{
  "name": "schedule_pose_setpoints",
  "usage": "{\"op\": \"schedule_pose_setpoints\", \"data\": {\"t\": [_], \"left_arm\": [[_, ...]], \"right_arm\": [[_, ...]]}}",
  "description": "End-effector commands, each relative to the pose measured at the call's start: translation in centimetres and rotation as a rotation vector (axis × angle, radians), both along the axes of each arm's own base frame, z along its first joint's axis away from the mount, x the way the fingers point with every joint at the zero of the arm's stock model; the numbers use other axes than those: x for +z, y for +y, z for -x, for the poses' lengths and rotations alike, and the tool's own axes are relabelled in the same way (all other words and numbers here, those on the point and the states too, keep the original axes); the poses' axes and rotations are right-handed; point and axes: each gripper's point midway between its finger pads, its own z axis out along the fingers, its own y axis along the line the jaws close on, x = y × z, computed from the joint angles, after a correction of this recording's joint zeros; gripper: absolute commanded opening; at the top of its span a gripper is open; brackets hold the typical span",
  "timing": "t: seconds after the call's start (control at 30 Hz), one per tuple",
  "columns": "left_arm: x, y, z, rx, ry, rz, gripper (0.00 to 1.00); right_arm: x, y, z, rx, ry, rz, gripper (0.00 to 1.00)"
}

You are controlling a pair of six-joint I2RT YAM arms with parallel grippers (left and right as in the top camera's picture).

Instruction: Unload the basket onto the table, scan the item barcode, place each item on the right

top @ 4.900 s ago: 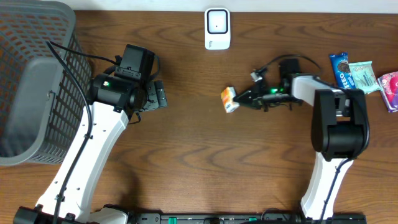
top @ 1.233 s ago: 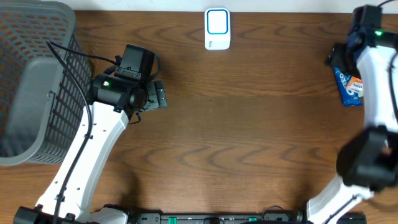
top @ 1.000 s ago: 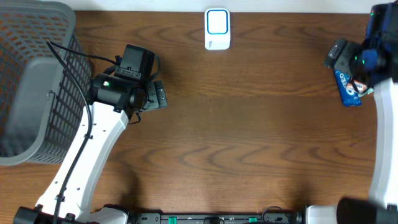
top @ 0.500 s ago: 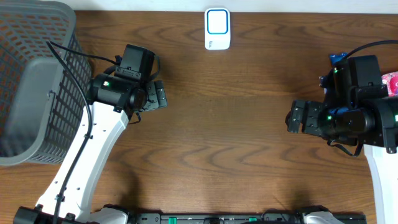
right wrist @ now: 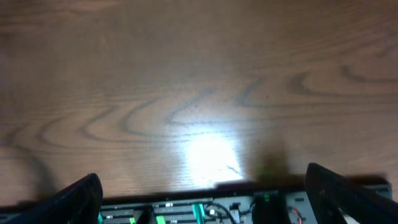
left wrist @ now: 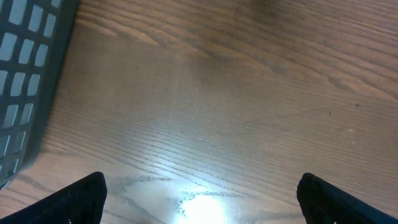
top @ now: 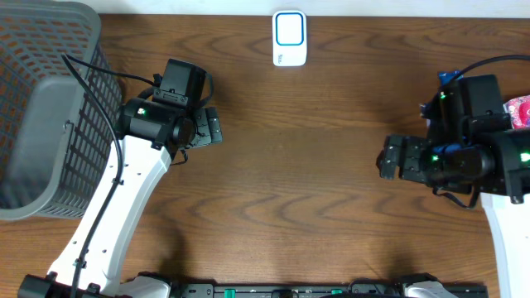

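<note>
Snack packs [top: 522,106] lie behind the right gripper [top: 389,157], mostly hidden under its arm, well apart from the left gripper [top: 213,128]; both spread wide, holding nothing.

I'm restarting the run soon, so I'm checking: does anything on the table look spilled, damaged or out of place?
Nothing stands out. The scanner sits square at the far edge and the basket stands upright at the left. The left gripper and right gripper are open and empty. A pink packet is partly hidden by the right arm.
</note>
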Motion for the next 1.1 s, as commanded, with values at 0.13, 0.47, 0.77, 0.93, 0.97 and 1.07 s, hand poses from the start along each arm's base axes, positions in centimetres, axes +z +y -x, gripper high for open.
{"op": "schedule_pose_setpoints", "data": {"t": [0.13, 0.47, 0.77, 0.93, 0.97, 1.07], "left_arm": [[0.2, 0.3, 0.0, 0.011, -0.004, -0.006, 0.98], [0.2, 0.2, -0.1, 0.011, -0.005, -0.006, 0.98], [0.2, 0.3, 0.0, 0.011, -0.004, -0.006, 0.98], [0.2, 0.2, -0.1, 0.011, -0.005, -0.006, 0.98], [0.2, 0.3, 0.0, 0.011, -0.004, -0.006, 0.98], [0.2, 0.3, 0.0, 0.011, -0.004, -0.006, 0.98]], "right_arm": [[-3.4, 0.5, -0.4, 0.096, -0.102, 0.004, 0.99], [-6.0, 1.7, -0.3, 0.284, -0.630, -0.018, 0.99], [-9.9, 1.7, 0.0, 0.279, -0.862, -0.030, 0.99], [-11.3, 1.7, -0.7, 0.263, -1.008, -0.025, 0.99], [-11.5, 1.6, -0.7, 0.258, -1.028, -0.023, 0.99], [-11.8, 1.0, -1.1, 0.229, -1.092, -0.004, 0.99]]}}
